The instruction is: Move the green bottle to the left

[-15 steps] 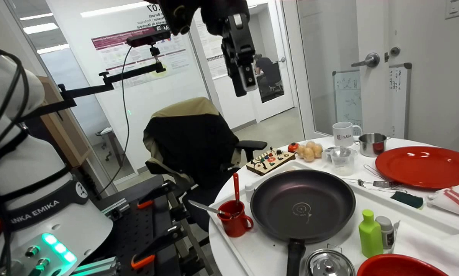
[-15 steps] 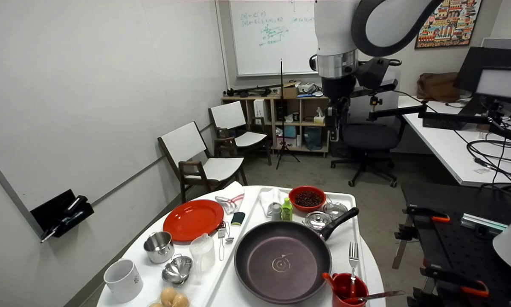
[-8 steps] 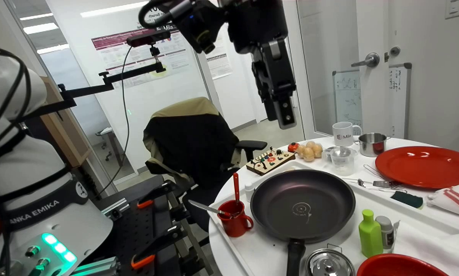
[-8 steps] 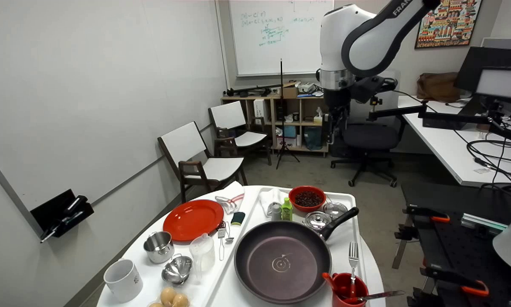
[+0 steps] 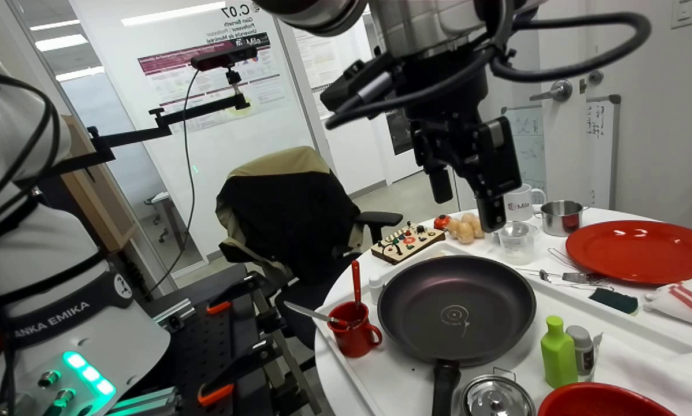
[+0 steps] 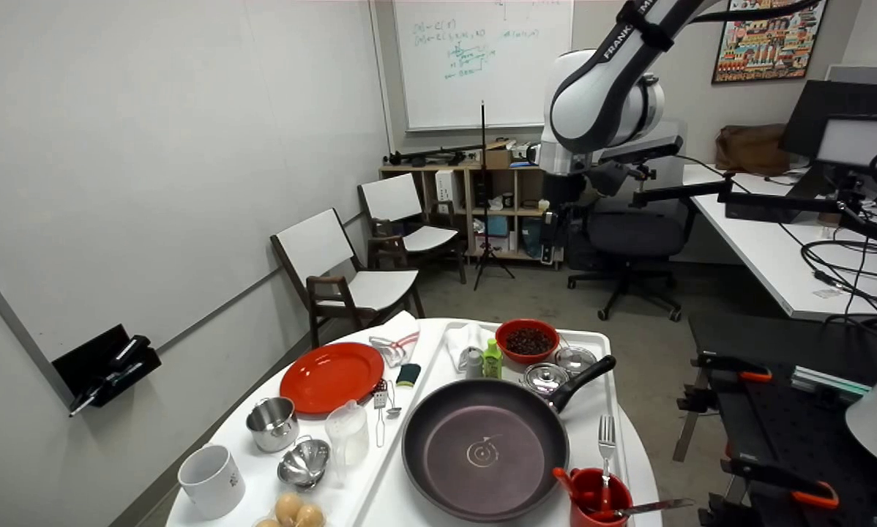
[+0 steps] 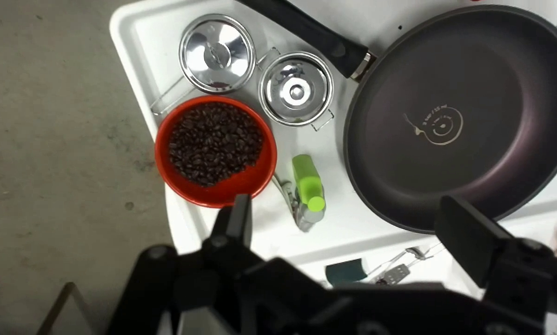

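Note:
The green bottle [image 5: 560, 355] stands upright on the white tray, right beside a small grey-capped bottle [image 5: 581, 349]. It also shows in an exterior view [image 6: 492, 360] between the red bowl and the pan. In the wrist view the green bottle [image 7: 306, 177] lies between the two fingers' directions, nearer the left finger, and seems well below them. My gripper [image 7: 346, 209] is open, with its fingers wide apart and nothing between them. In an exterior view my gripper [image 5: 467, 202] hangs above the table, higher than the bottle and apart from it.
A black frying pan [image 7: 446, 116] lies beside the bottle. A red bowl of dark beans [image 7: 213, 144] and lidded metal pots [image 7: 297, 88] stand close by. A red mug with cutlery [image 5: 354, 335] stands at the tray's edge. A red plate [image 6: 332, 377] lies beyond the tray.
In an exterior view my gripper has moved right and down and has turned, so both fingers now show apart. The arm also sits lower in both exterior views. The green bottle has not moved.

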